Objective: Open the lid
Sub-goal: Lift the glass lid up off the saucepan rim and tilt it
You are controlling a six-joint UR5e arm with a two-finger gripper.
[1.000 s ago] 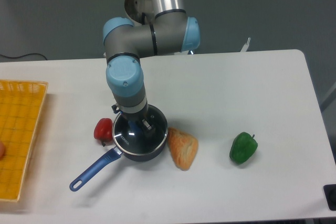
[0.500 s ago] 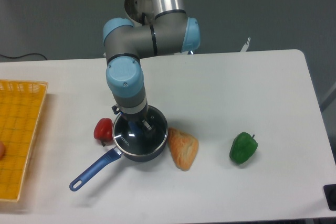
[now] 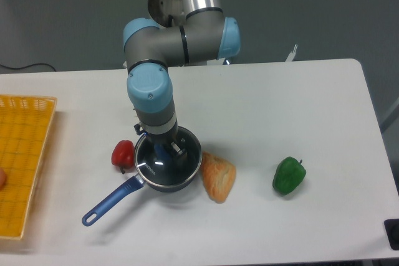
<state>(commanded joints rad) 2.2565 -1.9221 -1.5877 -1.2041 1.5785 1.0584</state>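
Note:
The lid [image 3: 153, 165], clear glass with a thin metal rim, lies over the dark saucepan [image 3: 173, 185] near the table's front centre. The pan's long blue handle [image 3: 112, 200] points toward the front left. My gripper [image 3: 167, 151] comes straight down over the middle of the lid, its fingers closed around the blue knob, which shows only partly between them. The wrist hides the lid's rear edge. Whether the lid's rim still rests on the pan cannot be made out.
A red pepper [image 3: 123, 154] touches the pan's left side and a piece of bread [image 3: 217, 176] lies against its right. A green pepper [image 3: 288, 175] sits further right. A yellow basket [image 3: 22, 154] occupies the left edge of the table.
The arm and the lid have shifted a few pixels to the right. The pan's handle tip has barely moved.

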